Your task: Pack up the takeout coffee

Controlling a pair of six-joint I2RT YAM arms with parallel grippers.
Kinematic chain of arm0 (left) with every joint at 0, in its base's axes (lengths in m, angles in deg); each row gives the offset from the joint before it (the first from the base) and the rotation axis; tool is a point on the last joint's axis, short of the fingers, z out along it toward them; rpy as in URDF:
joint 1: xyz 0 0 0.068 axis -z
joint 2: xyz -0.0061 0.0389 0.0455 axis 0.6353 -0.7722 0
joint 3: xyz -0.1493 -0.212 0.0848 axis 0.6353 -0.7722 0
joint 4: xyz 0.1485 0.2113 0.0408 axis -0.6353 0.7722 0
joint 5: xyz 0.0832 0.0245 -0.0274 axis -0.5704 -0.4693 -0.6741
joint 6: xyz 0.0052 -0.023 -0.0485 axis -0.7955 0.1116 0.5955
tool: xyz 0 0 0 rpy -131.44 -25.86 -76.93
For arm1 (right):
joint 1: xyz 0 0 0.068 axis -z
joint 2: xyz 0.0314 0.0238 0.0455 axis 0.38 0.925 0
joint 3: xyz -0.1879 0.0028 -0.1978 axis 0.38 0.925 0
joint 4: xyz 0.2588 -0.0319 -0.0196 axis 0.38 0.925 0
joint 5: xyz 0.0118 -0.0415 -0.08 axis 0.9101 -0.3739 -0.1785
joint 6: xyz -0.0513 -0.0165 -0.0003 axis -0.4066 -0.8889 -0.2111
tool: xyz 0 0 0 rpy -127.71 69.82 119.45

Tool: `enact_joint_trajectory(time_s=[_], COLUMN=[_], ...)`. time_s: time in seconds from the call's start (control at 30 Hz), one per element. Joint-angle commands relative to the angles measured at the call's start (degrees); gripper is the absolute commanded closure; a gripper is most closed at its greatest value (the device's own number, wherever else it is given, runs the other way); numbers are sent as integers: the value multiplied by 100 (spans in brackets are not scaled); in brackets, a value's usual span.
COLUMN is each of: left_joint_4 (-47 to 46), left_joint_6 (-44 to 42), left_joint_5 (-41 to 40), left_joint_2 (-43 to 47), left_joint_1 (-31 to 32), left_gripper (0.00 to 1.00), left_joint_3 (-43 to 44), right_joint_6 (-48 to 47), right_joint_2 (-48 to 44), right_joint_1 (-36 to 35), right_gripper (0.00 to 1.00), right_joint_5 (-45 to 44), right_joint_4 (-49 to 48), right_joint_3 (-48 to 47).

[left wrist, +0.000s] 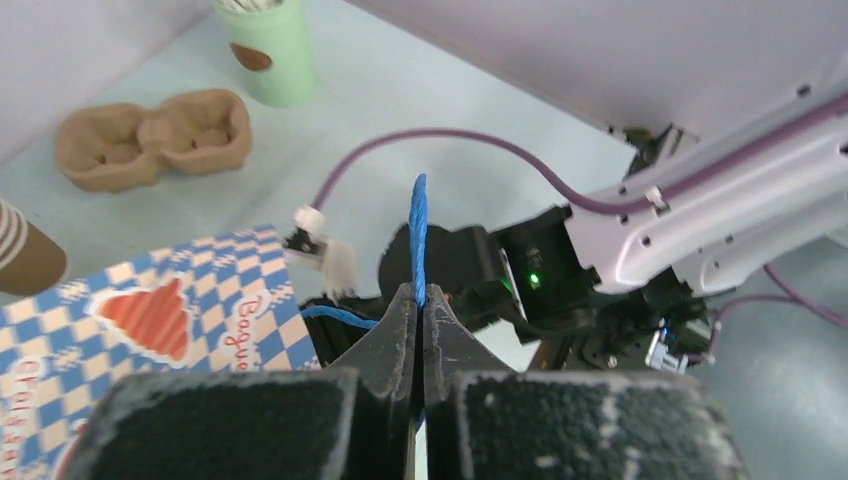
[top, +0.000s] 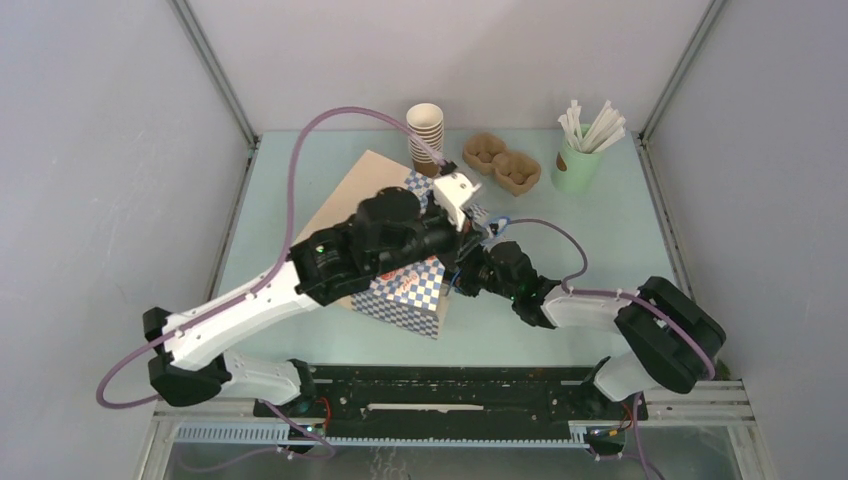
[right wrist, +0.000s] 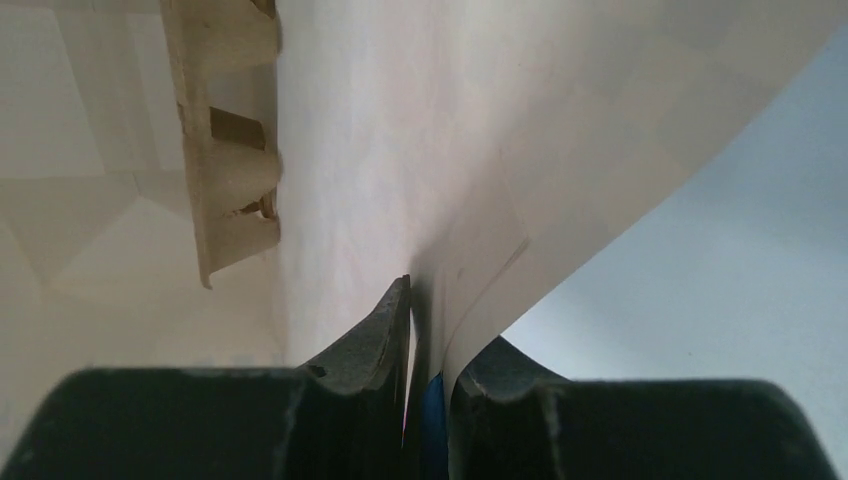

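Observation:
A stack of brown paper cups with white insides, the takeout coffee cups (top: 425, 135), stands at the back of the table; one brown cup (left wrist: 25, 255) shows at the left edge of the left wrist view. A blue-and-white checkered paper bag (top: 410, 290) lies mid-table under both arms. My left gripper (left wrist: 419, 300) is shut on the bag's blue rope handle (left wrist: 419, 225), which rises from between the jaws. My right gripper (right wrist: 435, 330) is closed on the bag's white paper wall (right wrist: 400, 150), with a strip of blue between the jaws. In the top view both grippers (top: 478, 232) (top: 462, 278) meet at the bag's right end.
A brown moulded-pulp cup tray (top: 503, 162) and a pale green cup of white straws (top: 578, 160) stand at the back right. A pulp tray (right wrist: 225, 150) shows against white paper in the right wrist view. Grey walls enclose the table on three sides.

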Motion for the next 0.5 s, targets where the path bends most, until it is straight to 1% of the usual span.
enact_joint_trajectory(time_s=[0.0, 0.07, 0.1, 0.13, 0.17, 0.2, 0.23, 0.3, 0.33, 0.37, 0.4, 0.47], left_joint_4=[300, 270, 378, 556, 767, 810, 590, 202, 286, 499, 689, 580], left_joint_6=[-198, -341, -428, -458, -407, -322, -215, -167, -132, -78, -23, 143], left_joint_5=[-733, -1401, -1646, -1823, -1787, -1618, -1396, -1235, -1287, -1286, -1204, -993], left_joint_2=[-112, -128, -168, -210, -234, -194, -120, -63, -173, -343, -503, -694], left_joint_1=[480, 445, 427, 424, 429, 432, 432, 432, 432, 437, 464, 530], left_gripper=[100, 100, 100, 100, 100, 100, 100, 100, 100, 100, 100, 100], left_joint_3=[94, -250, -261, -156, -21, 7, -145, -480, -409, -149, 126, 284], right_joint_6=[-68, -252, -123, 139, 255, 284, 245, 177, 144, 117, 126, 198], right_joint_2=[273, 867, 1118, 1289, 1343, 1346, 1408, 1774, 1954, 2089, 2145, 2141], right_joint_1=[-24, 23, 87, 127, 117, 56, -13, -101, -156, -206, -249, -287], right_gripper=[79, 80, 81, 84, 85, 86, 86, 86, 86, 86, 86, 86], right_joint_5=[-13, 249, 516, 789, 876, 680, 433, 615, 759, 810, 793, 895], right_joint_4=[-1608, -1956, -2114, -2487, -2762, -2759, -2599, -2630, -2639, -2552, -2457, -2563], right_joint_3=[127, -388, -518, -466, -287, -169, -260, -855, -1181, -1404, -1465, -1200])
